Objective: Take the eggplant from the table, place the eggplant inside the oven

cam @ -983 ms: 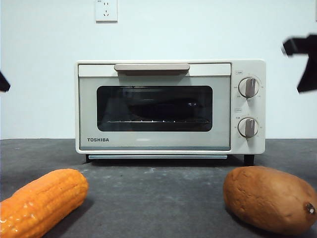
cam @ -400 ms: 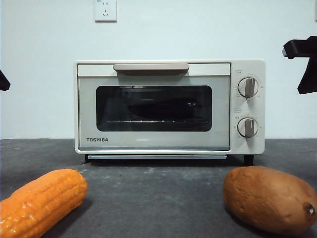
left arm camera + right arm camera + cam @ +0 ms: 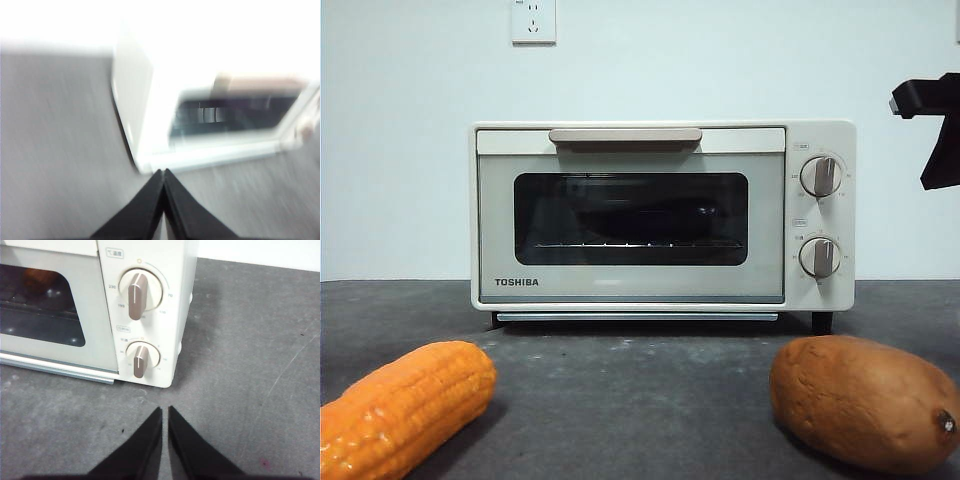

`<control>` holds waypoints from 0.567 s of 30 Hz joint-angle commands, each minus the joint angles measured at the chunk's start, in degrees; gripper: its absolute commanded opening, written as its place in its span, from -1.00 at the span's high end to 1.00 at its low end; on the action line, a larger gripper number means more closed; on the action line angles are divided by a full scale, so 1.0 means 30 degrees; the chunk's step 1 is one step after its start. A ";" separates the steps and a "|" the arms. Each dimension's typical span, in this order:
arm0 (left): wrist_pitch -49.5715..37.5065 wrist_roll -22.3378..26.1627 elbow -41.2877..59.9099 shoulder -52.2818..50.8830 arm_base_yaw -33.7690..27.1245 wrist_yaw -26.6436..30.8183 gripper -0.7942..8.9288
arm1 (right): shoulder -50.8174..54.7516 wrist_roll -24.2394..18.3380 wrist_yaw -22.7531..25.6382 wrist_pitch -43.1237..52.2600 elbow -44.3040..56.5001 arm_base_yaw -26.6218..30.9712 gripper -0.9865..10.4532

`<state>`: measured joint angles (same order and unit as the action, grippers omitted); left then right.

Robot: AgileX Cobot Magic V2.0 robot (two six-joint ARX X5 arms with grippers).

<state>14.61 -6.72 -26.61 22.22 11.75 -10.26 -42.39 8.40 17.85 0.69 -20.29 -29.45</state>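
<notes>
We see the grey desk (image 3: 640, 400) carrying the cream oven (image 3: 663, 215), door shut. Through its dark glass a long dark shape, likely the eggplant (image 3: 640, 218), lies on the rack, though we cannot tell for sure. Our right tool (image 3: 165, 410), tips together and empty, hangs just before the oven's knob corner. Our left tool (image 3: 163, 172), also pinched together and empty, sits off the oven's other front corner, its view blurred. A sweet potato (image 3: 865, 400) and a corn cob (image 3: 405, 405) lie nearer us.

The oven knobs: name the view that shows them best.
The right wrist view: both knobs are large and sharp, dial markings visible. The front view shows them small on the oven. The left wrist view is too blurred to tell.
</notes>
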 commanded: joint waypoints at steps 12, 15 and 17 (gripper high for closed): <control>-0.1260 0.1734 0.5289 -0.6492 -0.3687 0.2040 0.82 | -0.0058 0.0036 0.0066 0.0197 -0.0138 -0.0102 0.82; -0.1297 0.1734 0.6331 -0.7409 -0.4000 0.2040 0.82 | -0.0058 0.0036 0.0066 0.0197 -0.0138 -0.0102 0.82; -0.1224 0.1734 0.6768 -0.7351 -0.4073 0.2040 0.82 | -0.0058 0.0036 0.0066 0.0197 -0.0138 -0.0102 0.82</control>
<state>11.44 -2.24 -6.70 0.19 -0.27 -4.34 -42.37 8.40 17.87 0.69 -20.29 -29.45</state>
